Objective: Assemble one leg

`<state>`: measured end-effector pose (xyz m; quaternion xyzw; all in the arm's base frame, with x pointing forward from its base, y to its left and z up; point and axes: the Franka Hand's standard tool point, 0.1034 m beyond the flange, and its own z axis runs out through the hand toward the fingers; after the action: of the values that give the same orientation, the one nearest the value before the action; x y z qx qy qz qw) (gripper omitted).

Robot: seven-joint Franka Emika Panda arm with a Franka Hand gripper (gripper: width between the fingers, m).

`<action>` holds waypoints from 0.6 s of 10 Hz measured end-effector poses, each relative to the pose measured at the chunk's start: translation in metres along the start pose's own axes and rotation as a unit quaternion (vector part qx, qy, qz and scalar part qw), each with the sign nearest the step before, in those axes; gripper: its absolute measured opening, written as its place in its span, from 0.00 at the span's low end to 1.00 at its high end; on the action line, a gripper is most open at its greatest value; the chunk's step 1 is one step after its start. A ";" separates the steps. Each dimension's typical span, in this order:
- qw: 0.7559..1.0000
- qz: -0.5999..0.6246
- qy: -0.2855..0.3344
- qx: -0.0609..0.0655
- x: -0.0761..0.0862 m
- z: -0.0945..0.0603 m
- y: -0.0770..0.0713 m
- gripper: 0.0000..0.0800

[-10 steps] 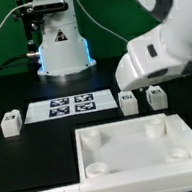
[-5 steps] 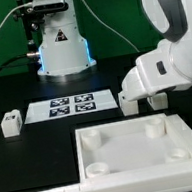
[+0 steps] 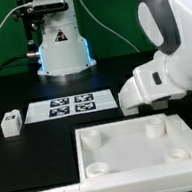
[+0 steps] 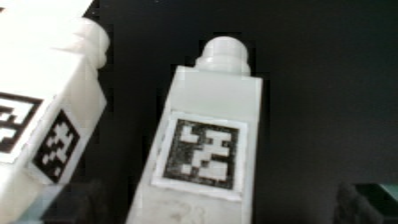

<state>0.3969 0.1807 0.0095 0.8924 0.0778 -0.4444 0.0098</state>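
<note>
The arm point(image 3: 165, 67) hangs low toward the table's far edge at the exterior view's right. Its wrist camera looks down on the leg point(image 4: 210, 140), which lies flat just beside a second leg point(image 4: 45, 110), probably to line up a grasp. Its jaws show open in the wrist view, on either side of the leg. Half a second ago both legs still showed in the exterior view; the arm now hides more of them.
</note>
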 end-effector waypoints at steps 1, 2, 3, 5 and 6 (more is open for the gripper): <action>1.000 0.000 0.000 0.000 0.000 0.000 0.000 0.70; 1.000 0.000 0.000 0.000 0.000 0.000 0.000 0.45; 1.000 0.000 0.000 0.000 0.000 0.000 0.000 0.36; 1.000 0.000 0.000 0.000 0.000 0.000 0.000 0.36; 1.000 0.000 0.000 0.000 0.000 0.000 0.000 0.36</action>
<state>0.3968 0.1807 0.0095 0.8923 0.0778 -0.4446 0.0098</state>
